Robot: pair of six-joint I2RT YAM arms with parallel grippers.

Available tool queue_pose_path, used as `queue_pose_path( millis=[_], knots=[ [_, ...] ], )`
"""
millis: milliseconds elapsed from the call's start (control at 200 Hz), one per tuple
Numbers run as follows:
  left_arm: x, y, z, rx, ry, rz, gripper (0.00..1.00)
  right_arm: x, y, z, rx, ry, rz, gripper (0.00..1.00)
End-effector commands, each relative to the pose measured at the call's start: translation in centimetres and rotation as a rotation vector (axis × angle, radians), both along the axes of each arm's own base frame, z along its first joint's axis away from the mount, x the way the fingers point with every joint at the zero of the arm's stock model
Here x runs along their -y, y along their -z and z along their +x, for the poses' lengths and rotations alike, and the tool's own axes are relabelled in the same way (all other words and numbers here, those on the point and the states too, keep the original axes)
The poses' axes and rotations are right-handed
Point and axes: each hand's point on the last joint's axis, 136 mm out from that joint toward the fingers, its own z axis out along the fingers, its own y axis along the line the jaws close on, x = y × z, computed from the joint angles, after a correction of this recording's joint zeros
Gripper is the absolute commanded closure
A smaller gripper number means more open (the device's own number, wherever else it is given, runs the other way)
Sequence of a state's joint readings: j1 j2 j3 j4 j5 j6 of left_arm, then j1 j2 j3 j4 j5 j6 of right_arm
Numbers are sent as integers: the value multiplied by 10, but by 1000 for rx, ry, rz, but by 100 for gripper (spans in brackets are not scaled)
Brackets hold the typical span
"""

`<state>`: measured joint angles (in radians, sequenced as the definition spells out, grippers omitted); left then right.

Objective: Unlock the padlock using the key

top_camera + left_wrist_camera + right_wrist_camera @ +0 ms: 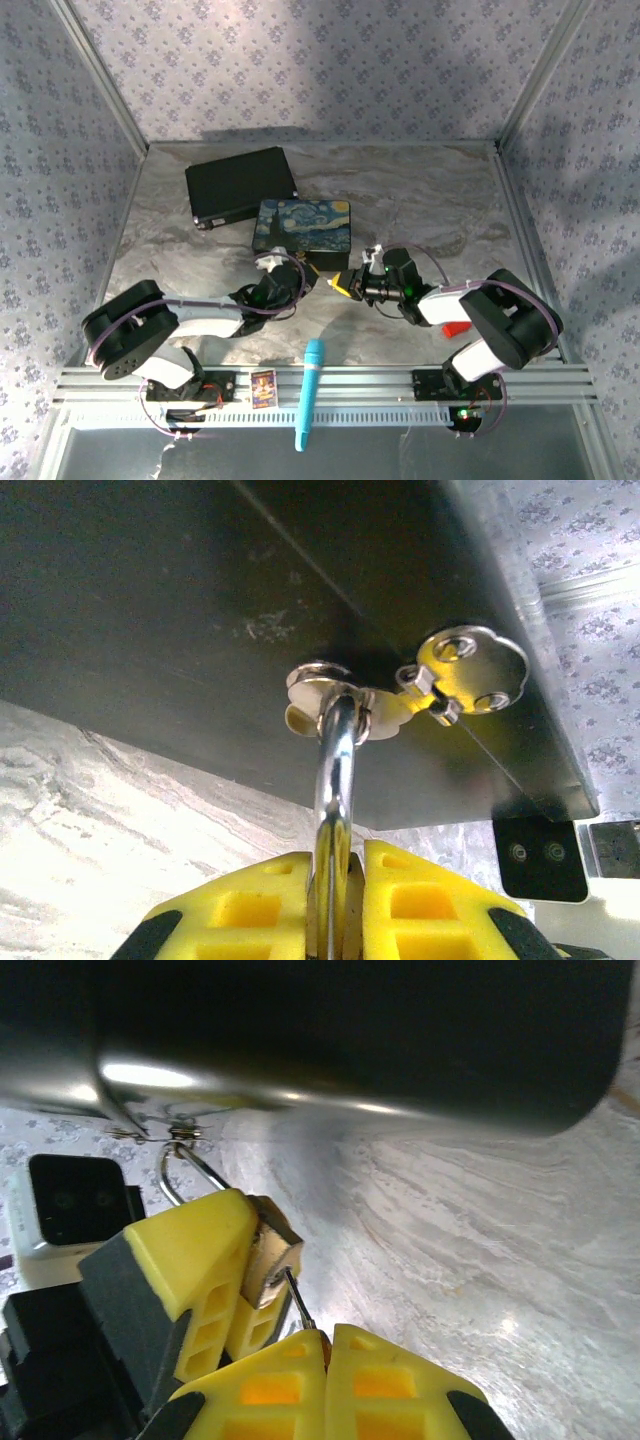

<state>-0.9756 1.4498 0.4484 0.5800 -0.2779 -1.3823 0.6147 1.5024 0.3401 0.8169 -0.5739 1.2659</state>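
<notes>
Small brass-gold padlock (272,1248), silver shackle (336,770). Body is clamped, tilted, between yellow fingers of left gripper (335,900). Shackle is hooked through silver hasp ring (322,680) at edge of dark box (180,630); locked or not cannot be told. Thin silver key (299,1305) is pinched between fingers of right gripper (326,1345), bow hidden, blade slanted up-left. Tip is set against lower face of padlock body; depth of entry not discernible.

Black flat case (241,184) far left on marble tabletop (420,200). Starry Night box (303,226) just beside its near-right corner. Light-blue marker (309,392), small picture card (263,388) on near rail (380,378). Red block (455,329) at right.
</notes>
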Motion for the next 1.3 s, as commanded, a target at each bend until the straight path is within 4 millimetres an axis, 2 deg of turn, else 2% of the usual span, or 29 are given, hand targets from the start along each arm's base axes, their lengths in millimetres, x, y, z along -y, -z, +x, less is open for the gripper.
queue_pose_path(
  millis=[0,210,335,525,680,850,1294],
  knots=[
    [6,-21,7,12,-52,-125,100,-1,-1,-2,-20,-9,39,100],
    [13,-17,4,-56,-66,-217,100,-9,-4,-5,-25,-51,73,100],
    [16,-15,4,-79,-72,-256,100,-4,2,-6,-41,-45,66,100],
    [16,-20,6,-56,-78,-293,100,-5,8,-9,-81,-77,81,100],
    [26,-27,6,-61,-43,-319,100,-6,10,-7,-93,-78,111,100],
    [25,-18,5,-84,-60,-335,100,-1,19,-6,-118,-68,109,100],
    [27,-13,4,-118,-73,-398,100,3,9,-7,-96,-92,154,100]
  ],
)
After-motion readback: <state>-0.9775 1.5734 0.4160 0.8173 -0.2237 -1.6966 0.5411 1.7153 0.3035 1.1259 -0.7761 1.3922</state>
